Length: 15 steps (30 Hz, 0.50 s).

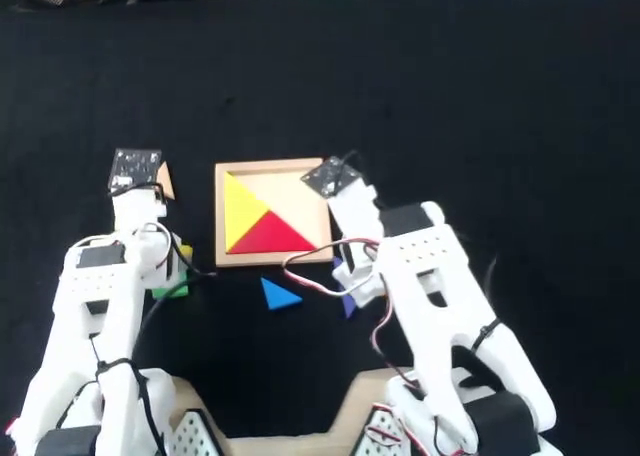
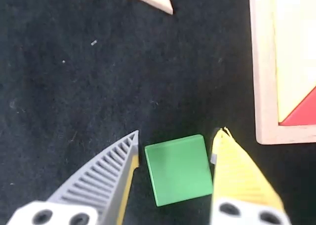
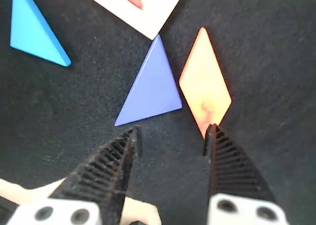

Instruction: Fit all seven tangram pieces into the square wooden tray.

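Over the black surface [image 1: 450, 96], left jaws straddle the green square piece [image 2: 178, 168], open, and should close next; right jaws gape empty.

Seemingly a robotics lab bench: black cloth [image 1: 480, 96] spreads under and ahead of the left arm [image 1: 100, 296] and right arm [image 1: 450, 306], both mounted on a plywood base [image 1: 285, 443].

No text, label, number or sign can be read anywhere on the tangram pieces [image 1: 243, 208], the wooden tray [image 1: 219, 216] or the dark surface [image 1: 450, 96]
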### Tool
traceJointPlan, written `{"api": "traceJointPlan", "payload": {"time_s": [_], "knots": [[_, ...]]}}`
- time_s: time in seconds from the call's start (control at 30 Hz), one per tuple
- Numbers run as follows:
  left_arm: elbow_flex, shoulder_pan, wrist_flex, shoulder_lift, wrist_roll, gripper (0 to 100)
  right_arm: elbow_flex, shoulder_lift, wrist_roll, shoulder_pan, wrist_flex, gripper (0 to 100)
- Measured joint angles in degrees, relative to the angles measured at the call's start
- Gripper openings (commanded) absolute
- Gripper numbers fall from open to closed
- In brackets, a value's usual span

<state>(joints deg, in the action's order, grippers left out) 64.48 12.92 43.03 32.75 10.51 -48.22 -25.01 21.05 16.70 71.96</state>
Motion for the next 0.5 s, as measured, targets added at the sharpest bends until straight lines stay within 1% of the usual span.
{"api": "traceJointPlan", "payload": {"time_s": [0.13,0.2,0.33,0.43,0.5], "knots": [[0.0,0.0,0.0,0.2,0.0,24,0.0,1.7,-0.4,1.1,-0.6,11.3],[0.4,0.0,-0.3,0.2,0.0,24,0.0,4.7,-0.6,3.3,-1.7,11.0],[3.0,0.0,-3.5,0.2,0.0,24,0.0,11.2,-2.4,6.0,-4.6,19.9],[3.3,0.0,-4.7,0.2,0.0,24,0.6,13.7,-2.6,6.4,-5.1,26.2],[3.4,0.0,-5.2,0.2,0.0,24,1.1,14.4,-2.6,6.4,-5.2,28.3]]}}
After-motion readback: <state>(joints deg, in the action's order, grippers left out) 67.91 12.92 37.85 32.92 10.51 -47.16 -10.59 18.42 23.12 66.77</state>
